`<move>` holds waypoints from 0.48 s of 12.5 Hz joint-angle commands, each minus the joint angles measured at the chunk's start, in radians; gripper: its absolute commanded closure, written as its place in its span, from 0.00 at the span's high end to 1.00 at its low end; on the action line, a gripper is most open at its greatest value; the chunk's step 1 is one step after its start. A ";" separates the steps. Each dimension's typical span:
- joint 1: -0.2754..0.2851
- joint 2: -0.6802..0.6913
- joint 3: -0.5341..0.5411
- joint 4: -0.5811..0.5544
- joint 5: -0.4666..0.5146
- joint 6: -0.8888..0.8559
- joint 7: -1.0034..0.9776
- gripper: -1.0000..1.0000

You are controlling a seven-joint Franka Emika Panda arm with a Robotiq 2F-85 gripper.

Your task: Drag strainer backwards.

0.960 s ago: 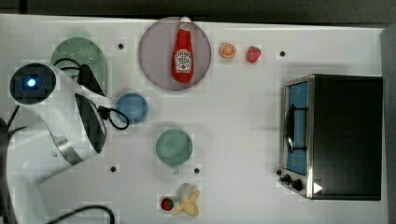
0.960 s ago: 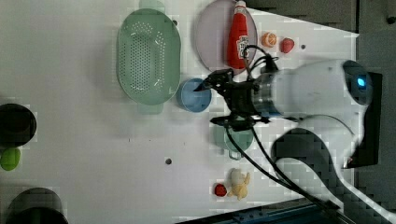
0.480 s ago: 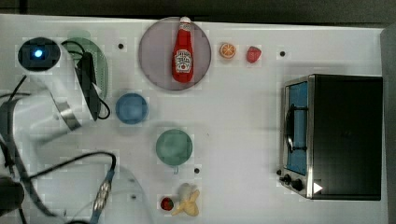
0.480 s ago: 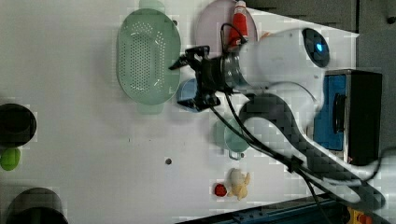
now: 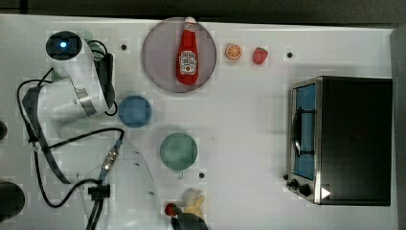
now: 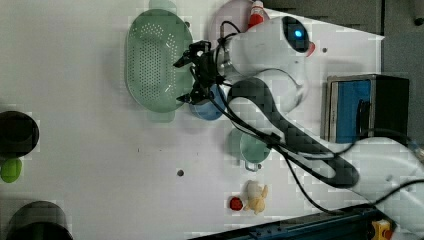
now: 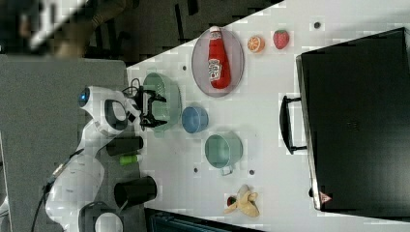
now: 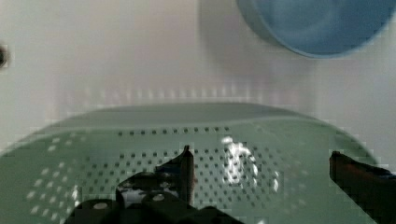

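The strainer (image 6: 157, 60) is a pale green oval colander with a holed bowl, lying at the left view's upper middle. It lies beside the blue bowl (image 6: 207, 102). My gripper (image 6: 181, 81) hangs open over the strainer's side nearest that bowl, with nothing between its fingers. In the wrist view the gripper (image 8: 260, 158) spreads over the strainer's perforated bowl (image 8: 140, 140); whether a finger touches it I cannot tell. The right view shows the gripper (image 7: 162, 112) at the strainer's (image 7: 169, 94) edge. In the top view my arm covers most of the strainer (image 5: 87, 35).
A purple plate (image 5: 158, 67) holds a ketchup bottle (image 5: 186, 52). A green cup (image 5: 178, 151) stands below the blue bowl (image 5: 135, 111). A toaster oven (image 5: 354, 139) fills the top view's right. Toy orange (image 5: 233, 51), strawberry (image 5: 260, 55) and banana (image 5: 194, 203) lie around. Black cups (image 7: 135, 191) stand nearby.
My arm swung from beside the blue bowl over to the strainer, toward the top view's upper edge. The gripper stayed open.
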 commanded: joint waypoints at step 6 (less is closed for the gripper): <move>0.153 0.085 -0.064 0.107 0.022 -0.042 0.106 1.00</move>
